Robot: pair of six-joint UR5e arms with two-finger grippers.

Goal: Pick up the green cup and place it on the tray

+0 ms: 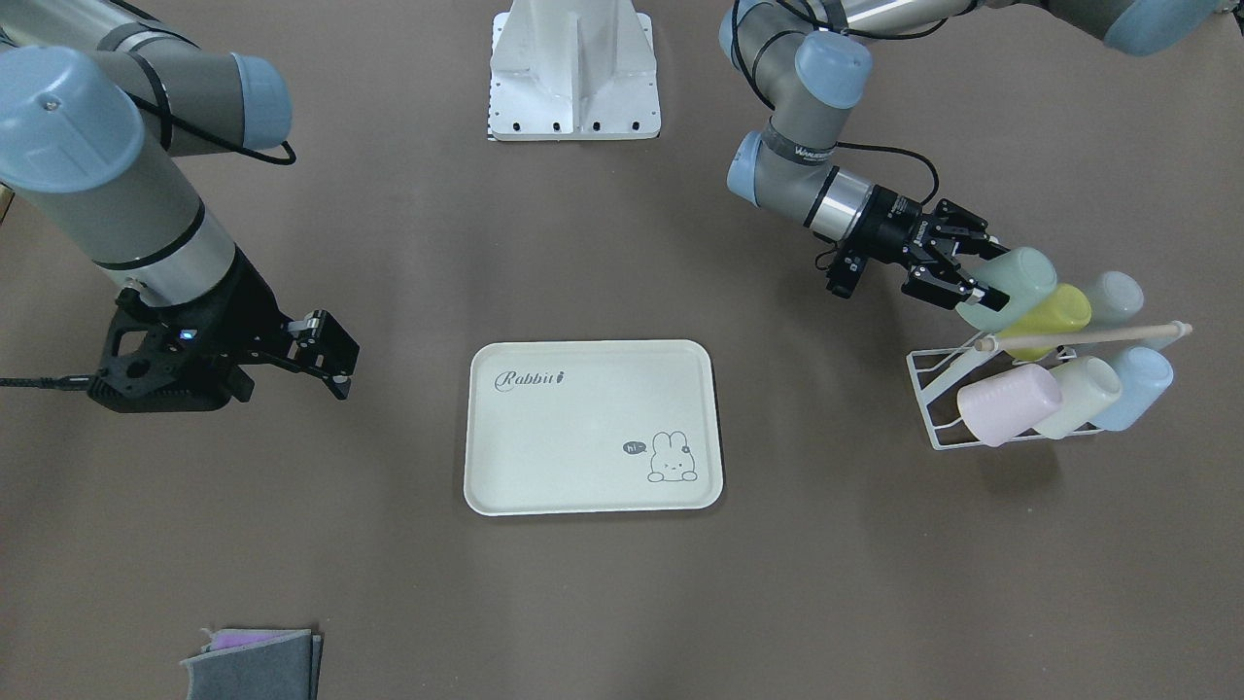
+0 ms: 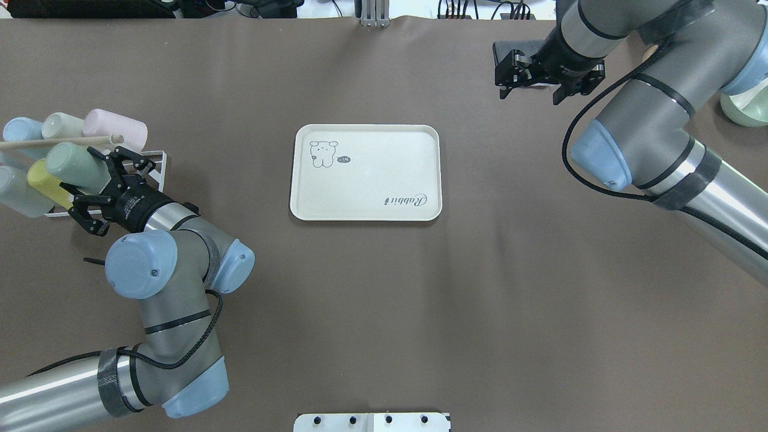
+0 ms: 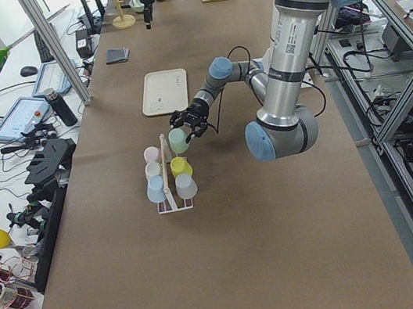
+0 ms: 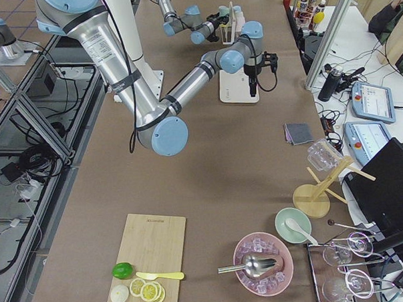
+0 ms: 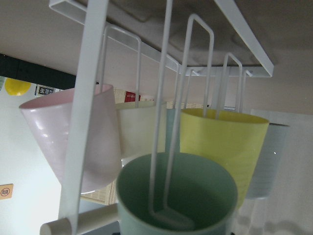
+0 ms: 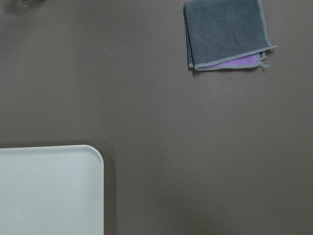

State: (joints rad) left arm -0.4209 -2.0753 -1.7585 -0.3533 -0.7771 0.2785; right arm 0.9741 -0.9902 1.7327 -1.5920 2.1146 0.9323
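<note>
Two arms, right jaws wide | left gripper (image 1: 986,270) holding green cup (image 1: 1018,282) on rack (image 1: 933,413) | right gripper (image 1: 330,358) over table, apart from tray (image 1: 583,428)

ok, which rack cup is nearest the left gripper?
The green cup, at the rack end nearest the tray. The left gripper is closed on it; the yellow cup beside it is farther.

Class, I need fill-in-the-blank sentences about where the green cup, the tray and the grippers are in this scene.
The green cup hangs on the white wire ___.
The gripper nearest it belongs to the robot's ___ arm.
The tray bears the printed word ___.
Missing words: rack; left; Rabbit.
</note>
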